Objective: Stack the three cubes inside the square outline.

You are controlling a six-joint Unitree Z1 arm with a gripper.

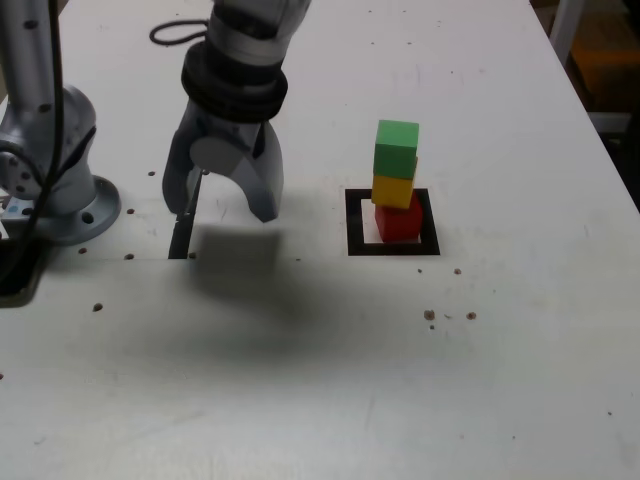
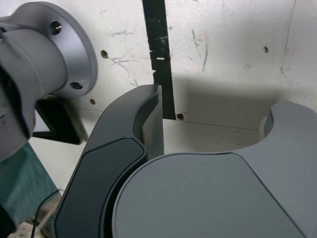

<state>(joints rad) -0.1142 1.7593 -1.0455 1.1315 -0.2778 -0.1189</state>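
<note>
Red cube (image 1: pixel 399 224): within square outline (image 1: pixel 356 249), bearing the stack.
Tool (image 1: pixel 228 205): spread, empty, well apart, sparing the tower a knock.

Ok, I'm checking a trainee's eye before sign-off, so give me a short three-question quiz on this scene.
1. True or false: the green cube sits at the top of the stack.
2. Which colour of cube is lowest, inside the square outline?
3. Multiple choice: what is between the fingers of the end effector?
a) the yellow cube
b) a roll of tape
c) no object

Key: 1 true; 2 red; 3 c
</note>
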